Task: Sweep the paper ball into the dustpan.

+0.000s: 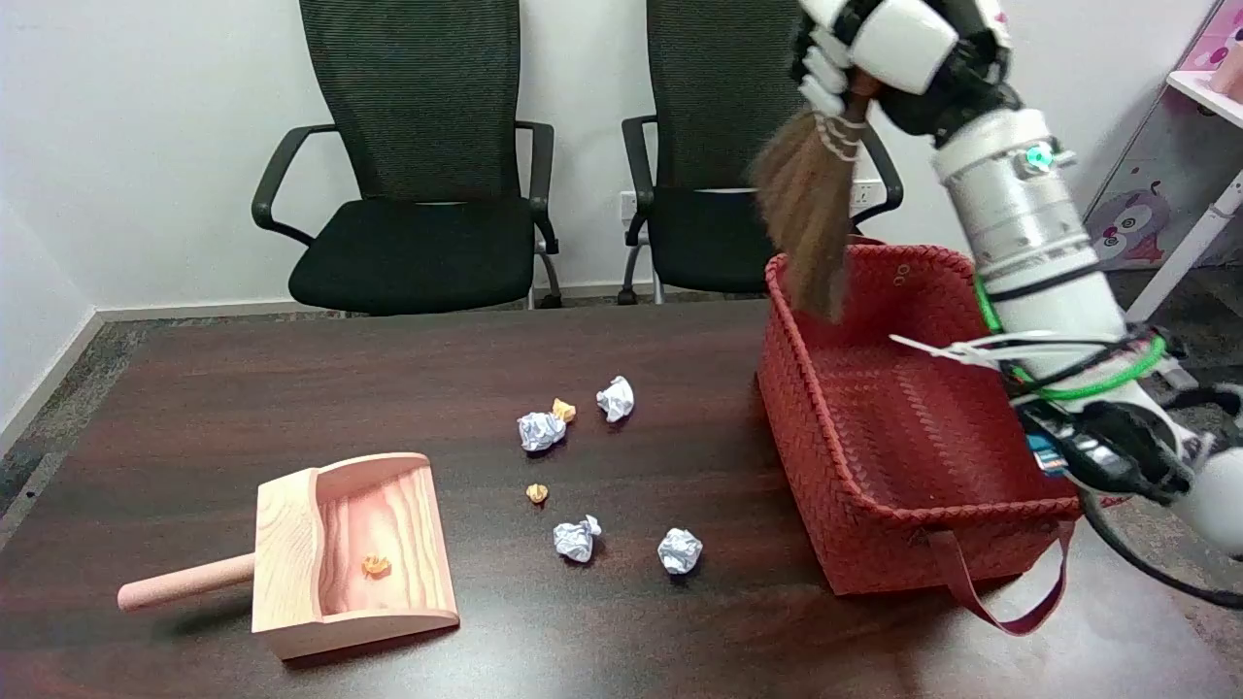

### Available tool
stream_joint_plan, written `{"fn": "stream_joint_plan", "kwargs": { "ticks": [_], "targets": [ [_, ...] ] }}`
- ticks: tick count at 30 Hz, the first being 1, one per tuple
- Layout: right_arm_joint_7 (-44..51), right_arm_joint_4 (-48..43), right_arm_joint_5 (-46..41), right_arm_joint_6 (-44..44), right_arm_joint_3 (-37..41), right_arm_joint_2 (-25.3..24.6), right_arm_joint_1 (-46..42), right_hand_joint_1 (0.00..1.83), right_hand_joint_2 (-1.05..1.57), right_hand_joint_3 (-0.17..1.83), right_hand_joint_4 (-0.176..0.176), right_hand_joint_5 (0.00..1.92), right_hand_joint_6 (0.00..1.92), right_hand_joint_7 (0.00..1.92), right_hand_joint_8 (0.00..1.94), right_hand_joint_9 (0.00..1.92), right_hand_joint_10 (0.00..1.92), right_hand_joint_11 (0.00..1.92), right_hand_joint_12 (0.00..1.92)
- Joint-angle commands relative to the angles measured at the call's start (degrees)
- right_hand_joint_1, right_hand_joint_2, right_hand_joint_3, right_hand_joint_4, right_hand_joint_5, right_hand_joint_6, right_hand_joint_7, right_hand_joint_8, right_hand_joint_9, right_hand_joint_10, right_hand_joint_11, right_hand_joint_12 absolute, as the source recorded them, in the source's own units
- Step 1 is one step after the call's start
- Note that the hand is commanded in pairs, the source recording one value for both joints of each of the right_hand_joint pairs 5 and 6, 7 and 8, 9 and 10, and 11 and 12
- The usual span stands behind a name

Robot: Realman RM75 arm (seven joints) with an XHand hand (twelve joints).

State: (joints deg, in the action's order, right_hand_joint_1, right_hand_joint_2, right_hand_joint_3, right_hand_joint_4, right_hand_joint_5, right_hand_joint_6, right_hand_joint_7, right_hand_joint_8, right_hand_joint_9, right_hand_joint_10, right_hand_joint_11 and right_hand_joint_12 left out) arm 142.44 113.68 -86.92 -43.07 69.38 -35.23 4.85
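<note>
Paper balls [583, 466] mid-table, beside dustpan [354, 553]

Two black mesh office chairs [418, 165] stand behind the dark wooden table [243, 388]; a red woven basket [903, 427] sits on its right side, a pink shelf [1204, 87] beyond

Right hand [879, 53] gripping a brush [806, 218] above the red basket [923, 524]. Paper balls [577, 539] scattered beside a wooden dustpan [291, 573].
</note>
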Motion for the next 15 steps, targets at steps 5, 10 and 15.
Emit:
{"fn": "stream_joint_plan", "kwargs": {
  "ticks": [5,10,15],
  "targets": [
    [1.6,-9.3,-9.6,6.1,-34.1,-2.4,34.3,0.97,1.47,1.21,0.176,1.92,1.92,1.92,1.92,1.92,1.92,1.92,1.92],
    [1.4,-13.7,-8.5,6.2,-37.2,-5.4,35.8,0.96,1.47,1.24,0.176,1.92,1.92,1.92,1.92,1.92,1.92,1.92,1.92],
    [1.4,-19.3,-3.7,6.0,-37.6,-9.6,35.3,0.96,1.47,1.26,0.176,1.92,1.92,1.92,1.92,1.92,1.92,1.92,1.92]
  ]
}}
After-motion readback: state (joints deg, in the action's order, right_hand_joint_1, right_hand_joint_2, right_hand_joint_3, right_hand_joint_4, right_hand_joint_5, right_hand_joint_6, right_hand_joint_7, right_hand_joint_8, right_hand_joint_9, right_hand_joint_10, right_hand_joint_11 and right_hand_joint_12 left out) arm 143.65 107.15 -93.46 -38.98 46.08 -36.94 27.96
